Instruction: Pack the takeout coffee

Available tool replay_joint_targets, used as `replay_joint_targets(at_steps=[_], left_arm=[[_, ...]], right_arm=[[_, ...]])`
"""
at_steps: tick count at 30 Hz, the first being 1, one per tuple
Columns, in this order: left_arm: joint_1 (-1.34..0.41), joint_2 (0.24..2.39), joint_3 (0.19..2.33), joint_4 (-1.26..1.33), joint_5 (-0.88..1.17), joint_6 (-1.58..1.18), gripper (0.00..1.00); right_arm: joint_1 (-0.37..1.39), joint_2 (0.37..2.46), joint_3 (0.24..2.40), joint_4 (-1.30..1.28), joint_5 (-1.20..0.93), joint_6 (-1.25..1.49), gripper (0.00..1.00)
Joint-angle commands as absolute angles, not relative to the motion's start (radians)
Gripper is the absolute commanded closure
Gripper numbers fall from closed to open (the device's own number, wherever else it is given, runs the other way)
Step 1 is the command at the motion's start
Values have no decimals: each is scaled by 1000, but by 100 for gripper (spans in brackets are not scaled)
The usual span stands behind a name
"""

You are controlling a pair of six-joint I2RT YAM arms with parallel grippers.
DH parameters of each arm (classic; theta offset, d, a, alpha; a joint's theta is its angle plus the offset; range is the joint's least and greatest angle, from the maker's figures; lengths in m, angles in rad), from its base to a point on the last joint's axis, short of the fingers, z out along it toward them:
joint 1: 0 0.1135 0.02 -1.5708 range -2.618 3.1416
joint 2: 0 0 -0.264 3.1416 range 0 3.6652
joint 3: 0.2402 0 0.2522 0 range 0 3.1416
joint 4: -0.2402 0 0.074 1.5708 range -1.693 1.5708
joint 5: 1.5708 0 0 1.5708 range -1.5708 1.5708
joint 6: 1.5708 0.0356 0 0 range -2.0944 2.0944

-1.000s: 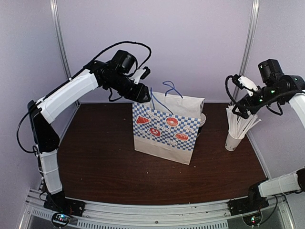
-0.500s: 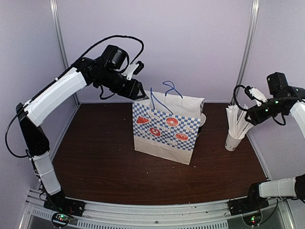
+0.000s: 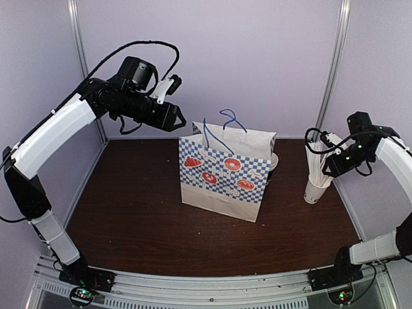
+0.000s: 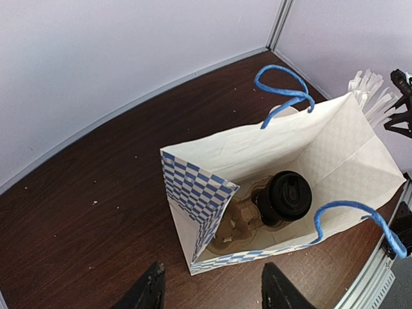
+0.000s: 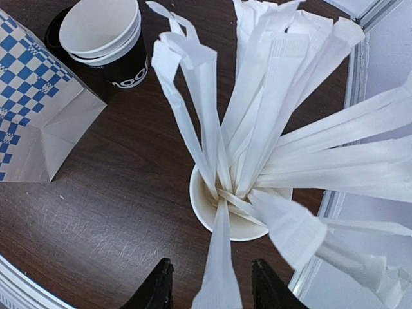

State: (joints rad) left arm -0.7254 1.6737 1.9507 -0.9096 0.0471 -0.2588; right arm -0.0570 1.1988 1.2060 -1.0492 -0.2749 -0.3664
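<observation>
The takeout coffee (image 4: 286, 196), a black cup with a round black lid, stands inside the open checkered paper bag (image 4: 347, 138) on a brown cardboard carrier (image 4: 241, 222). In the top view the bag (image 3: 225, 170) hides it. My left gripper (image 3: 172, 119) hovers high, up and to the left of the bag. In its wrist view the left gripper (image 4: 212, 277) is open with nothing between its fingers. My right gripper (image 3: 329, 165) hangs over the white cup of paper-wrapped straws (image 3: 314, 191). In its own view the right gripper (image 5: 212, 273) is open, one wrapped straw (image 5: 219, 277) lying between its fingers without touching them.
A stack of lidless black cups (image 5: 106, 32) stands behind the bag's right end, next to the straw cup (image 5: 206, 203). The bag's blue handles (image 4: 283, 93) stick up. Walls and metal posts close in the back and both sides of the brown table (image 3: 129, 219).
My left arm has lifted and pulled back to the left, away from the bag. My right gripper has come down onto the straws and its jaws have narrowed.
</observation>
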Motion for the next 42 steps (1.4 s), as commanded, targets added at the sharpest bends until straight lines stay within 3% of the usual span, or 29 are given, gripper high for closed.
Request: replay_joint_targets(at_steps=[1, 8, 13, 29, 42], left_arm=[[-724, 1657, 1934, -854, 30, -247, 48], [-724, 1652, 1929, -855, 23, -246, 48], [-724, 1646, 1918, -854, 20, -246, 48], [-724, 1622, 1883, -855, 15, -234, 47], [-723, 1555, 1829, -857, -40, -220, 46]], right_arm=[[-63, 1240, 1182, -950, -290, -361, 62], [-63, 1292, 1208, -930, -301, -340, 77], [-63, 1292, 1214, -939, -289, -329, 99], [-63, 1135, 1579, -1275, -405, -353, 100], [-61, 1287, 1992, -1239, -747, -282, 100]])
